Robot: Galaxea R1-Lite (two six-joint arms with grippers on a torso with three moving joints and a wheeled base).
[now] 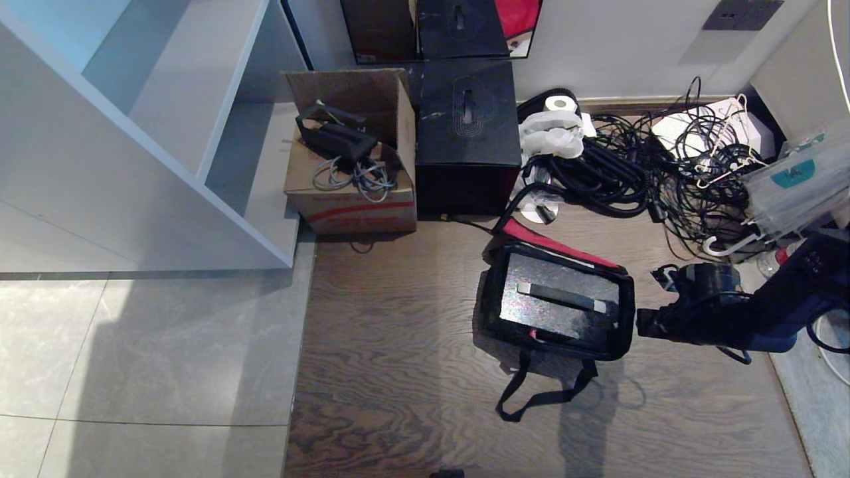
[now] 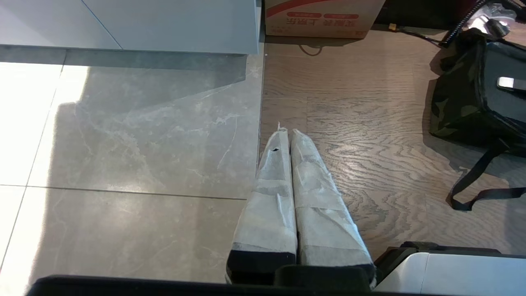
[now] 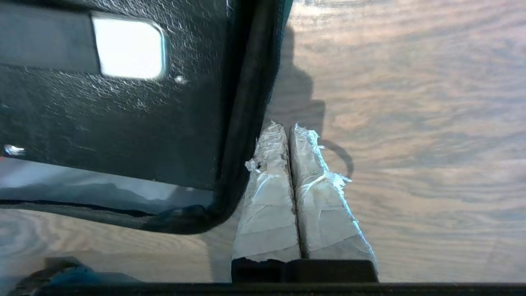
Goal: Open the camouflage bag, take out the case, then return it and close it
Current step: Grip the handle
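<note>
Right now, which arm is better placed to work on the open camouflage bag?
Right. The right pincer, shut, sits beside the camouflage bag holding the case; the left pincer hangs away over the floor.

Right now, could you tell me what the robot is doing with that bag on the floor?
The camouflage bag sits open on the wooden floor, lid folded back, with the glittery black case lying inside it. The right gripper is shut and empty, just beside the bag's outer edge, touching nothing that I can see. The left gripper is shut too, parked over the floor away from the bag. The bag is not yet closed.
</note>
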